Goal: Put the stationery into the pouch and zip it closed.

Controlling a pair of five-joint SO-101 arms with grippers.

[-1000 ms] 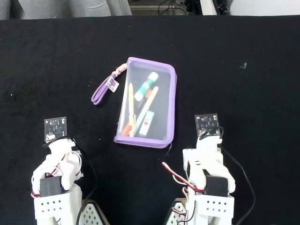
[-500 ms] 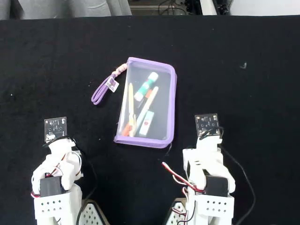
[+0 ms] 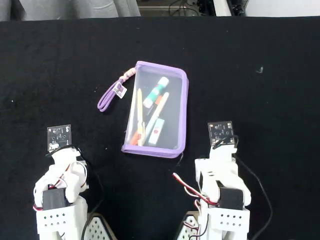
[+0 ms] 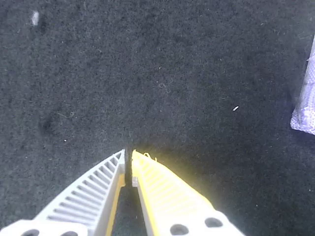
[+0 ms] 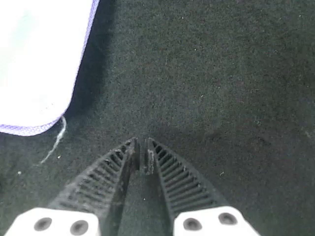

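Observation:
A clear pouch (image 3: 156, 109) with purple trim lies in the middle of the black table, several pens and other stationery showing through it. Its purple wrist strap (image 3: 110, 95) trails off one corner. The left arm is folded back near the front edge, left of the pouch; its gripper (image 4: 129, 156) is shut on nothing above bare cloth, and a pouch corner (image 4: 306, 101) shows at that view's edge. The right arm sits folded at the front, right of the pouch; its gripper (image 5: 141, 146) is shut and empty, close beside the pouch's purple-edged corner (image 5: 39, 64).
Black cloth (image 3: 260, 70) covers the whole table. A loose thread (image 5: 53, 142) trails from the pouch corner near the right gripper. Both arm bases (image 3: 57, 215) (image 3: 222, 210) stand at the front edge.

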